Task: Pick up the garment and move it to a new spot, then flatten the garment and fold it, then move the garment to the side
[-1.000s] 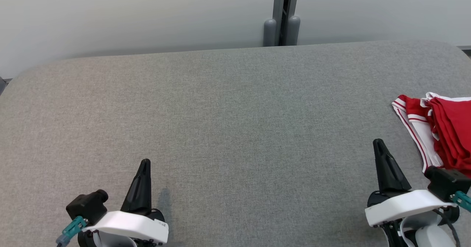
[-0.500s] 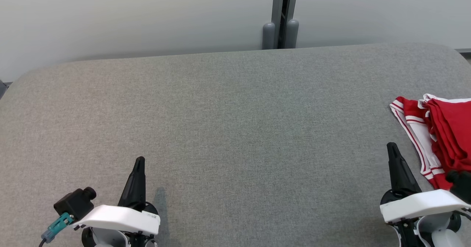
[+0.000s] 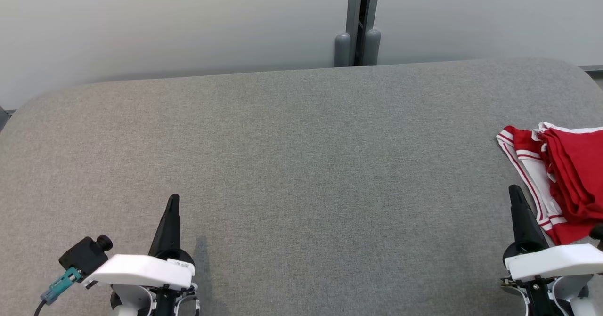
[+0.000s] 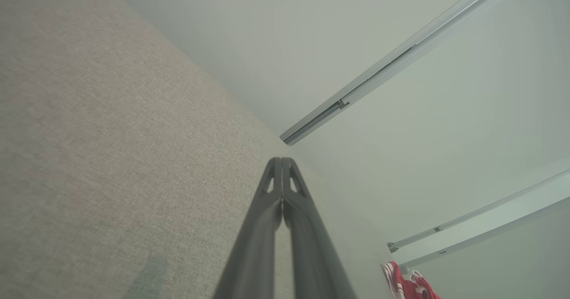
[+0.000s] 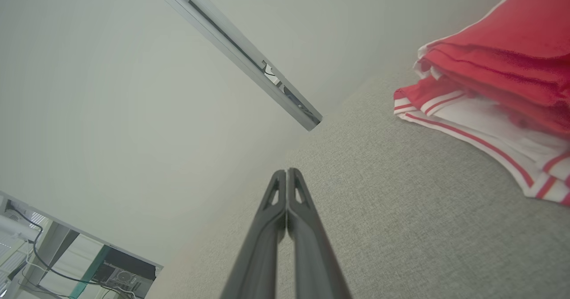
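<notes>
1. Red cloth with white striped trim, the garment (image 3: 567, 165) lay bundled in layers at the far right of the grey bench (image 3: 301, 141), partly cut off by the head view's edge.
2. Low on the other side, the left hand (image 3: 173, 199) was clenched on nothing, well apart from the garment.
3. Nearer the cloth, the right hand (image 3: 513, 191) was clenched and empty too, its tip just beside the striped hem.
4. To my eye the garment looked folded and already set aside. Finishing well meant keeping that right hand clear of the hem, so no layer got dragged loose.
</notes>
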Available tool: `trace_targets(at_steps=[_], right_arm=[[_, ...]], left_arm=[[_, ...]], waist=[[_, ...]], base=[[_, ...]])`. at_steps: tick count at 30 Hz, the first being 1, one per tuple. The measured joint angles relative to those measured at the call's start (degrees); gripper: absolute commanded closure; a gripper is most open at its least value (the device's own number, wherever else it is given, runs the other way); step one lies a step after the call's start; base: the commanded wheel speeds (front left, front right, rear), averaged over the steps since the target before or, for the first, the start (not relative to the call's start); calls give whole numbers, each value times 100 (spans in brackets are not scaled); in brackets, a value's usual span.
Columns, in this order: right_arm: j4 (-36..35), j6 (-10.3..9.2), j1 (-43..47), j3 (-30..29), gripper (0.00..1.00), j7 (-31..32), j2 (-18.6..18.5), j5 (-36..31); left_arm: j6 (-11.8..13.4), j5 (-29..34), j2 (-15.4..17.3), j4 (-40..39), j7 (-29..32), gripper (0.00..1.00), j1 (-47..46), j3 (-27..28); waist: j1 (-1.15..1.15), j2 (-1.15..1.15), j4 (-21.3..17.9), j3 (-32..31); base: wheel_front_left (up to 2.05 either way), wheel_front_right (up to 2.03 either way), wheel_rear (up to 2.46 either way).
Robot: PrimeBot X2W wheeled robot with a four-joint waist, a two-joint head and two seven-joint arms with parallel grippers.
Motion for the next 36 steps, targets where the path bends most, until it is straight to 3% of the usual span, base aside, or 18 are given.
trace_targets(at_steps=[36], right_arm=[[-87, 0, 143, -398, 100, 523, -109, 2394]], left_arm=[[-182, -2001, 34, 181, 486, 100, -284, 218]], waist=[[0, 0, -45, -168]], base=[[0, 0, 0]])
